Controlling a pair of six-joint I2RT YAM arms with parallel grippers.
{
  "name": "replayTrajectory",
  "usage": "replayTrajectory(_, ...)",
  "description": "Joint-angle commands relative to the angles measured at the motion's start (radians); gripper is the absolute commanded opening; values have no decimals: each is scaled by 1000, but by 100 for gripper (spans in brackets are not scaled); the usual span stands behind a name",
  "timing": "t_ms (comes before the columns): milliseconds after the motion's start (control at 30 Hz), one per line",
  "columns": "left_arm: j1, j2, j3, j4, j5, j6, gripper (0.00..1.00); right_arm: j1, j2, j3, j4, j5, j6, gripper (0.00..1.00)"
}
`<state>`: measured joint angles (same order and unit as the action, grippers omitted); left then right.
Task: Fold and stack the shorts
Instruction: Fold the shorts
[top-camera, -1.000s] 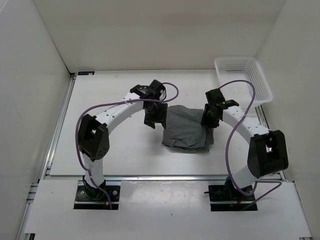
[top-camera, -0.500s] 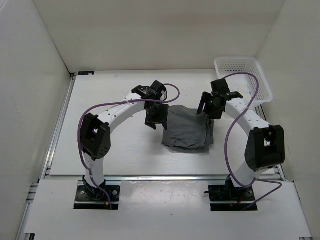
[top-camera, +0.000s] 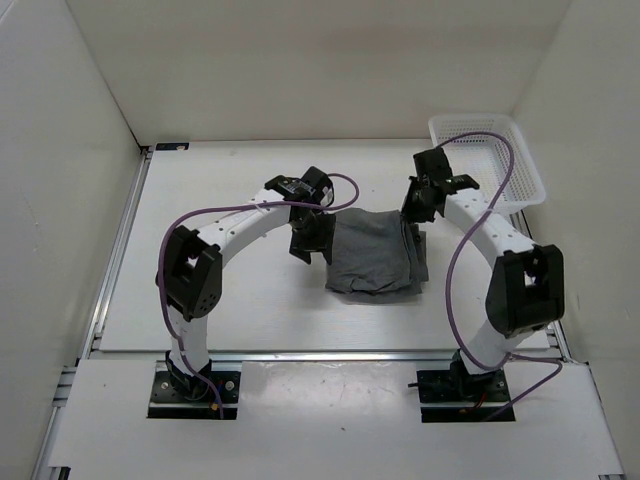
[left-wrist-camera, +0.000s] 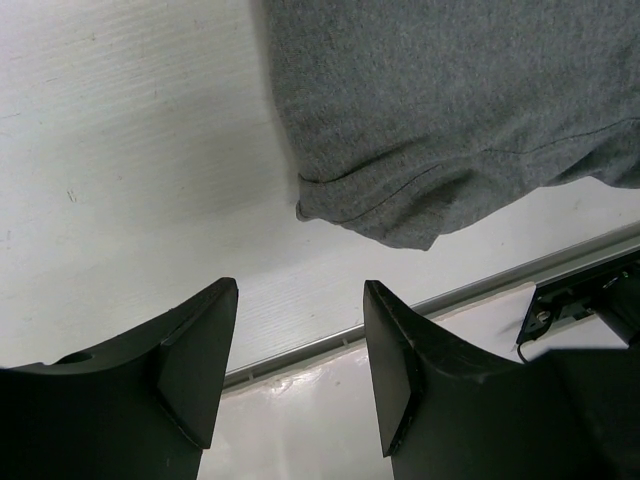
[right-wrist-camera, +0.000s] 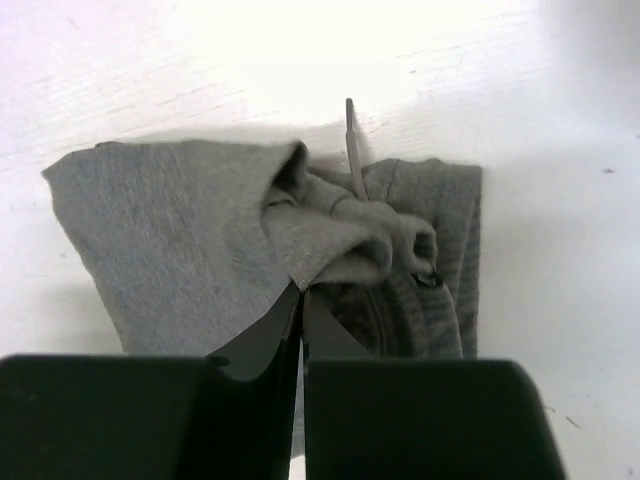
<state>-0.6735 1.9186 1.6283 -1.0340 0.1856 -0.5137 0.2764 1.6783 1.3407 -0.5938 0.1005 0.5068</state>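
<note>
— Where had the shorts (top-camera: 372, 262) ended up?
— In the middle of the tabletop (top-camera: 205, 190), a rumpled grey bundle, partly folded by the look of it. They lay between the left pincer (left-wrist-camera: 300, 292) and the right pincer (right-wrist-camera: 300, 292). The white mesh basket (top-camera: 488, 158) sat in the far right corner, well apart from them.
— And what were the pincers doing?
— The right one was closed tight on a raised pucker of grey cloth at the far right corner of the shorts. The left one stood moderately open with nothing between its jaws. It hung over bare tabletop just beside the left edge of the cloth.
— So how would you have done that fold well?
— I'd judge the trick was to lift only the top layer and carry it low and straight across. The left pincer could pin its side so the bundle didn't drag. Then lay the edge down square before letting go, since a bunched pinch like that could leave a lump.
— How many of everything?
— One pair of shorts, one basket, two pincers
</note>
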Motion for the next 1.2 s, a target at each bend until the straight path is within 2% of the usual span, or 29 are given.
replayTrajectory(0, -6, -38, -1, 26, 18, 1, 64, 29, -136, -21, 25, 168, 24, 0)
replayTrajectory(133, -17, 5, 34, 26, 38, 11, 64, 29, -158, -61, 46, 267, 52, 0)
replayTrajectory(233, -17, 28, 56, 26, 49, 11, 64, 20, -99, -71, 46, 310, 64, 0)
replayTrajectory(267, -17, 28, 56, 26, 49, 11, 64, 20, -39, -36, 36, 311, 64, 3)
replayTrajectory(300, -17, 37, 65, 26, 49, 11, 64, 9, -8, -17, 14, 326, 73, 18)
replayTrajectory(333, -26, 37, 65, 26, 60, 20, 64, 9, 21, 0, -19, 326, 73, 28)
replayTrajectory(400, -26, 37, 65, 26, 60, 20, 64, 0, 76, 38, -49, 326, 73, 36)
replayTrajectory(433, -26, 37, 65, 26, 60, 20, 64, 0, 77, 38, -60, 326, 84, 36)
replayTrajectory(467, -26, 37, 65, 26, 60, 20, 64, 0, 52, 38, -60, 326, 97, 45)
replayTrajectory(500, -26, 37, 65, 26, 60, 20, 64, 0, 35, 25, -60, 326, 98, 49)
replayTrajectory(533, -26, 37, 65, 26, 60, 20, 64, 0, 15, 9, -60, 326, 110, 57)
replayTrajectory(567, -26, 37, 76, 17, 60, 20, 64, 9, -26, 9, -60, 326, 110, 59)
replayTrajectory(600, -26, 46, 94, 17, 51, 29, 64, 9, -46, 0, -60, 326, 110, 67)
replayTrajectory(700, -26, 88, 159, 17, 51, 29, 64, 9, -110, -32, -60, 294, 110, 67)
replayTrajectory(833, -26, 192, 257, 17, 51, 29, 61, 9, -109, -86, -60, 223, 76, 57)
replayTrajectory(867, -26, 244, 275, 17, 51, 29, 59, 9, -109, -103, -49, 211, 76, 49)
replayTrajectory(967, -26, 319, 298, 44, 115, 29, 50, 0, -71, -170, -20, 134, 55, 37)
replayTrajectory(1000, -26, 329, 283, 55, 126, 29, 46, 0, -62, -184, -2, 125, 55, 37)
replayTrajectory(1033, -26, 329, 250, 66, 135, 29, 38, 0, -33, -208, 9, 114, 42, 36)
replayTrajectory(1133, -26, 329, 173, 92, 135, 29, 26, 0, 29, -232, 19, 78, 42, 29)
replayTrajectory(1167, -26, 320, 150, 106, 135, 29, 21, 0, 41, -248, 32, 61, 42, 24)
